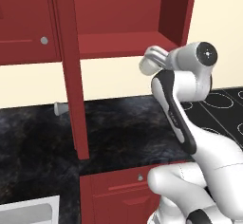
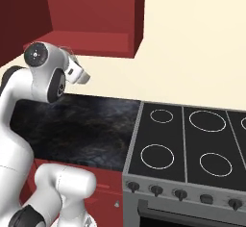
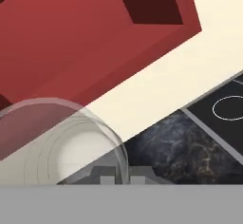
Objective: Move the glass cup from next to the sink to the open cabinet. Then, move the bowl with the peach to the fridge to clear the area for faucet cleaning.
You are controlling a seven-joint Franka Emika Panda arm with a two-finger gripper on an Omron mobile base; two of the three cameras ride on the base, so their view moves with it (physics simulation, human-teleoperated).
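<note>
The white arm point(image 1: 190, 123) rises in front of the black marbled counter point(image 1: 123, 133) and bends upward, so its hand is high above the counter, just below the floor of the open cabinet point(image 1: 123, 42). In the hand view the gripper point(image 3: 116, 176) is closed on the glass cup point(image 3: 61, 142): the two dark fingertips point(image 3: 107, 175) stand close together at the clear wall of the cup, and the round bottom of the cup appears as pale rings, with the cream wall and the red cabinet seen through it. In the left base view the glass cup point(image 1: 154, 59) is a pale, see-through shape at the end of the hand, beside the right lower edge of the cabinet and not inside it. The open red door point(image 1: 71, 71) of the cabinet hangs down to the left of the arm, above the counter. To the right of the counter is the black stove top point(image 2: 192, 144) with white rings. At the lower left of the left base view, nearer than the counter's back edge, a corner of the white-grey sink point(image 1: 28, 211) is visible.
</note>
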